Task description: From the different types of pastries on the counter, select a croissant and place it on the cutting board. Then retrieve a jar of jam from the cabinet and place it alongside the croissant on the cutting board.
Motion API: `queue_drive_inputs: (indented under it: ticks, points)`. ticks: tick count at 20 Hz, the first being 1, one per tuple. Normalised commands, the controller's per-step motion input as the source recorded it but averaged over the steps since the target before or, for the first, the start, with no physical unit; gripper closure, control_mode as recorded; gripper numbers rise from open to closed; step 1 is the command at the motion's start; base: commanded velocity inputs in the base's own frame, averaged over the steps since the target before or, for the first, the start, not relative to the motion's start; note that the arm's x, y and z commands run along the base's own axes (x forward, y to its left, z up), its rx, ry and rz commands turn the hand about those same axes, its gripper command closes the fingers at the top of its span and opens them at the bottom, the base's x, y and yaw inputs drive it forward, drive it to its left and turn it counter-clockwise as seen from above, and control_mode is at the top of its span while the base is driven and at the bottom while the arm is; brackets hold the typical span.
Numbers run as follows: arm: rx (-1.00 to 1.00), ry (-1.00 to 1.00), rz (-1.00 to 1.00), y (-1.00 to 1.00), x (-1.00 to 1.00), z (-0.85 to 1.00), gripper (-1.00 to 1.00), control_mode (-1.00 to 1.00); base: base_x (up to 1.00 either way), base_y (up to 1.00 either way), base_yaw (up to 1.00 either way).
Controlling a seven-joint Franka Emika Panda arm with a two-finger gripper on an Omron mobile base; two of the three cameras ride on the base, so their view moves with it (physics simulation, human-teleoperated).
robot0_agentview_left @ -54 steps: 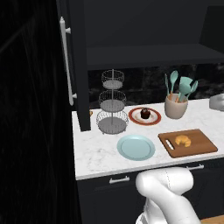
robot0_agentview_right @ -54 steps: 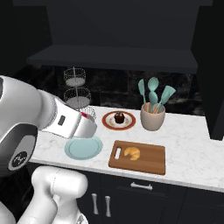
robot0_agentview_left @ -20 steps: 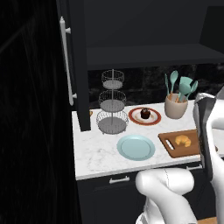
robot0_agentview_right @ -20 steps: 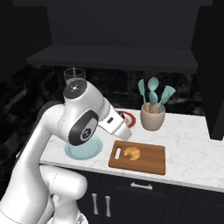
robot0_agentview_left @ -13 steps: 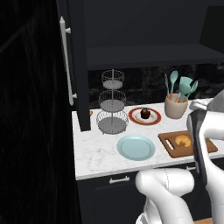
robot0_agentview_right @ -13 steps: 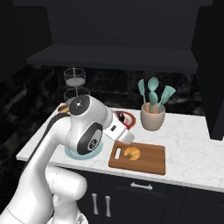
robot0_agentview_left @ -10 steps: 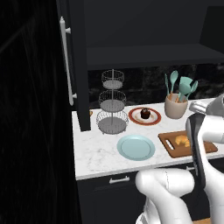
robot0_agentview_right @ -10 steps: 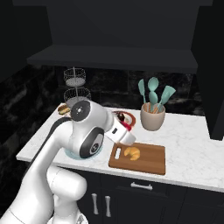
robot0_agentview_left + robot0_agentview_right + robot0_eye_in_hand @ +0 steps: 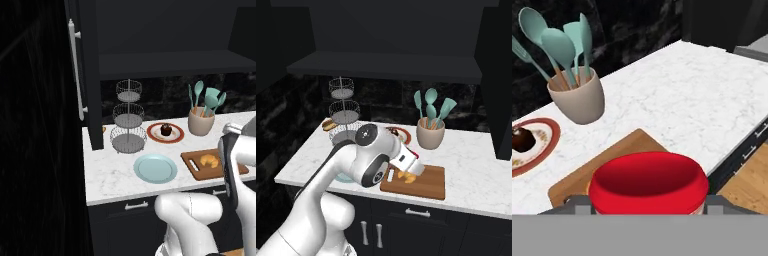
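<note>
Nearest in the hand view, the jar of jam (image 9: 648,184) fills the 6 o'clock edge, its red lid wide and close. The tool (image 9: 648,206) is clamped on it, one dark fingertip showing at each side of the lid, so the jar rides upright and should set down on its base without tipping.

Just beyond, the cutting board (image 9: 614,155) runs out from under the jar toward 10 o'clock, which suggests the hand is poised above the board for release. In the right base view the croissant (image 9: 406,176) lies on the board's near-left part, close under the wrist; the jar needs a spot beside it, not on it. The open wood toward the board's 3 o'clock end looks like the safer landing place.

Farther along the bench (image 9: 707,95), the beige utensil crock (image 9: 578,101) with teal spoons stands at 11 o'clock, and the red-rimmed plate (image 9: 543,150) with the chocolate pastry (image 9: 522,139) sits at 9 o'clock, both apart from the board. The light-blue plate (image 9: 155,168) and wire tiered stand (image 9: 128,118) lie left of the board, in front of the cabinet (image 9: 85,60) with its door open.
</note>
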Motion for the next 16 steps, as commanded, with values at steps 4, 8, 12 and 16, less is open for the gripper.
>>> queue_drive_inputs:
  ticks: [4,8,12,16]
  points:
    - [0.03,0.37,0.01,-0.24,0.09,0.00,1.00,-1.00,0.00,0.00,0.00]
    - [0.00,0.19,0.02,-0.09,0.01,-0.27,1.00,-1.00,0.00,0.00,0.00]
    - [0.00,0.05,0.09,-0.03,0.01,-0.55,1.00,-1.00,0.00,0.00,0.00]
    - [0.00,-0.07,0.17,0.00,0.13,-0.63,1.00,-1.00,0.00,0.00,0.00]
